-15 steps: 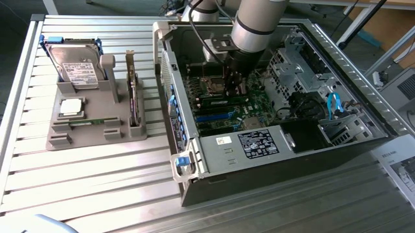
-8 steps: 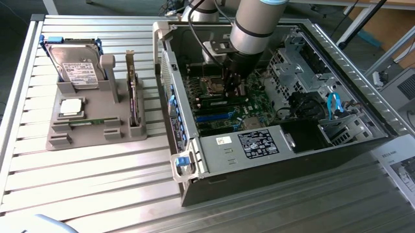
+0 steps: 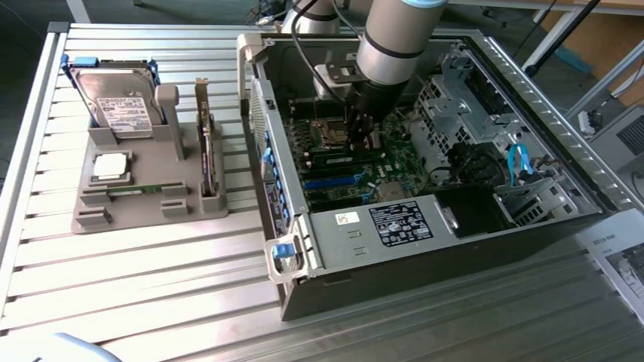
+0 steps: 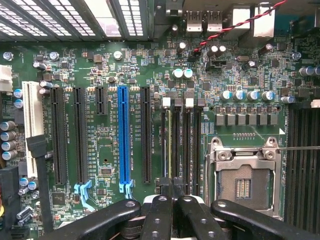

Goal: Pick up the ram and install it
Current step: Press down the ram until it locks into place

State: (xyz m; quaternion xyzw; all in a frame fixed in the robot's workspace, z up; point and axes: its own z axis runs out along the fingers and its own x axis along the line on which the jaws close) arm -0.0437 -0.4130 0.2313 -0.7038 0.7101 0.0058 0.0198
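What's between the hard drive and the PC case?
The dark card standing upright in the grey holder, seen in the exterior view.

The table (image 3: 151,264) was ribbed metal with a bright, shiny finish. The grey holder (image 3: 141,197) looked like matt plastic, and the hard drive (image 3: 119,102) in it had a smooth metal face with a paper label. The computer case (image 3: 443,249) was dull grey sheet metal. The motherboard (image 4: 107,75) was glossy green, with matt black and one blue plastic slot (image 4: 124,135). The socket frame (image 4: 245,155) was polished metal. The gripper (image 4: 172,200) was smooth black, slightly glossy.
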